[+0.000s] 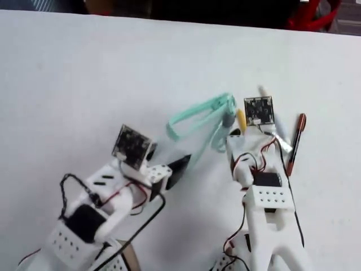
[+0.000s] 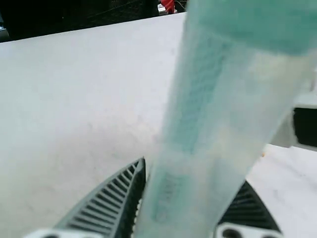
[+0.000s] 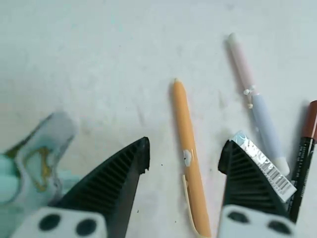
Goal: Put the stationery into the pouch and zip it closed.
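Pouch (image 2: 218, 99) in L end effector (image 2: 192, 176); pens (image 3: 188, 158) outside.

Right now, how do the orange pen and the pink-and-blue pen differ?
The orange pen is vivid, the pink-and-blue pen pale. The orange pen lies between the open fingers of the right gripper; the pink-and-blue pen lies outside them. Both rest flat on the table.

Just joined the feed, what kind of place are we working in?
Probably a lab or workshop bench: a plain white table, two arms with exposed wiring, an orange pen and a pouch.
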